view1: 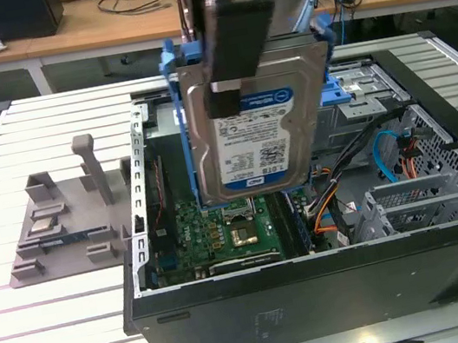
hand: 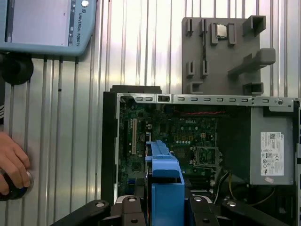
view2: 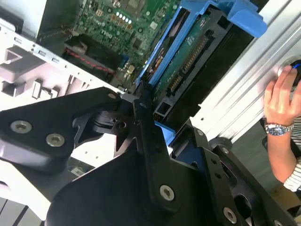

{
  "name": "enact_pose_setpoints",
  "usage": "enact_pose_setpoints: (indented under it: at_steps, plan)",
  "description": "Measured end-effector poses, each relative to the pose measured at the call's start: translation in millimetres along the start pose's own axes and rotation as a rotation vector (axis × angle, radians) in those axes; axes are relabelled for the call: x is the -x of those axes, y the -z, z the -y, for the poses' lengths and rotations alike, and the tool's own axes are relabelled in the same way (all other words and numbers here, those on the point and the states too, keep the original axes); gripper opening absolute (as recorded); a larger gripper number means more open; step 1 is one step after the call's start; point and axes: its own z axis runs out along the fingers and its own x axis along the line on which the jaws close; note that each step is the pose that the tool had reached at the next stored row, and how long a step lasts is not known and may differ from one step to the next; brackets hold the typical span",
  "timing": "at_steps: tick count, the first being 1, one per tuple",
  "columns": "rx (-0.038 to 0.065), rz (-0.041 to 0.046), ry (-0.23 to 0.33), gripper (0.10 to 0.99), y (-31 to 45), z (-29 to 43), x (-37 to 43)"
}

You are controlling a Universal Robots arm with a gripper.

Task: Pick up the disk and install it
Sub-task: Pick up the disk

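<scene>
Since my jaws are clamped on the disk (view1: pixel 248 137), it hangs off them toward 6 o'clock in the exterior view, long axis 12-to-6, over the open computer case (view1: pixel 322 305), drive bay (view1: pixel 372 103) at 3 o'clock.

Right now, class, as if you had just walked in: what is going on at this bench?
The robot arm's claw is shut on the disk, holding it upright above the open computer case, over the motherboard. The disk is not yet seated in the case. A grey fixture lies beside the case on the exterior view's left. A person's hand rests on the ribbed table.
</scene>
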Motion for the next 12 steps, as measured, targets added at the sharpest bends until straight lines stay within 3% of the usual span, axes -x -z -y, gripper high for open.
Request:
enact_pose_setpoints:
  at_steps: [2,4,10,12]
  plan:
    - [0.001,0.0000,0.000,0.369,0.9,17.5,-0.9]
    - [0.001,0.0001,0.000,0.369,1.4,27.7,-1.3]
    - [0.004,0.0002,0.000,0.369,4.0,82.4,-3.1]
    - [0.004,0.0002,0.000,0.369,4.6,94.7,-3.6]
